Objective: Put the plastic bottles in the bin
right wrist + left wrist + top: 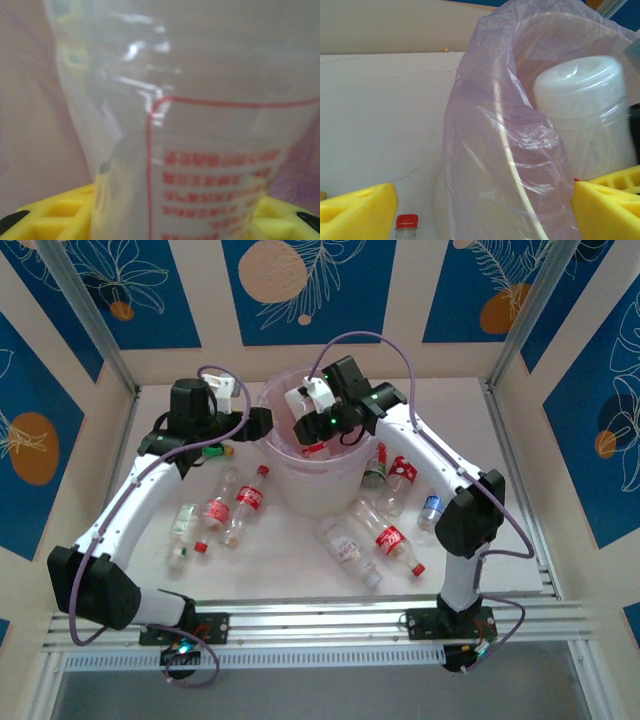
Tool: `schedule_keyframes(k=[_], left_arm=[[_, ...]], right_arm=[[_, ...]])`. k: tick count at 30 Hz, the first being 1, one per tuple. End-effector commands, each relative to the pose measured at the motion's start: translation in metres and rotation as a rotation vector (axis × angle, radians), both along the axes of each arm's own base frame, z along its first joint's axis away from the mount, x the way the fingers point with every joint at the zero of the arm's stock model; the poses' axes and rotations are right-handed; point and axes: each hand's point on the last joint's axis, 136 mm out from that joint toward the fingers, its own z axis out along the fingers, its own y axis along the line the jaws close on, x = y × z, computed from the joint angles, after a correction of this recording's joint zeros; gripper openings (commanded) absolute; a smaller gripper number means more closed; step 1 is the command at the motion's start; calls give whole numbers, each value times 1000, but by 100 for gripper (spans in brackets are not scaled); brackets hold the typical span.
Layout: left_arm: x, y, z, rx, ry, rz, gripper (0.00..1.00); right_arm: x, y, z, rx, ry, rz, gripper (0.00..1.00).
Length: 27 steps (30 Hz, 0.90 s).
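Observation:
The bin (300,490), translucent white with a purple liner, stands at mid-table. Above its opening my right gripper (312,432) is releasing a clear plastic bottle (210,150) with a white label and red print, still between yellow fingers (50,220). That bottle's pale base (580,110) shows inside the liner (495,150). My left gripper (262,423) is open at the bin's left rim, its yellow fingers (355,212) spread wide with the liner ahead. Loose bottles lie left (247,502) and right (388,537) of the bin. A green one (213,452) lies under the left arm.
A red-capped bottle (406,222) lies just below the left fingers. More bottles lie near the right arm (430,508) and in front of the bin (350,552). Walls close in the table's back and sides.

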Motion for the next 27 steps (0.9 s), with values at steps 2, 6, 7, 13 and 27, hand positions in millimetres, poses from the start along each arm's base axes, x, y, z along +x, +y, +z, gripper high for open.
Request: schedule_keyframes(k=[2,6,7,13,27], left_arm=[[-14,8,-35,91,98,-8,89],[-14,8,-35,93,97,-8,89],[-14,8,-35,92,96,-9,89],[-14,9,-35,93,97,-7,89],[-13,8,-39,97,104,-7,89]], right_arm=[[8,6,-11,18,-40,3,57],[10,7,-21,14,-34,-1,71],[10,7,-22,14,-35,-3,73],[12,5,-13,4,-57,-10,88],[-9,-25,112,82,-216,-98,99]])
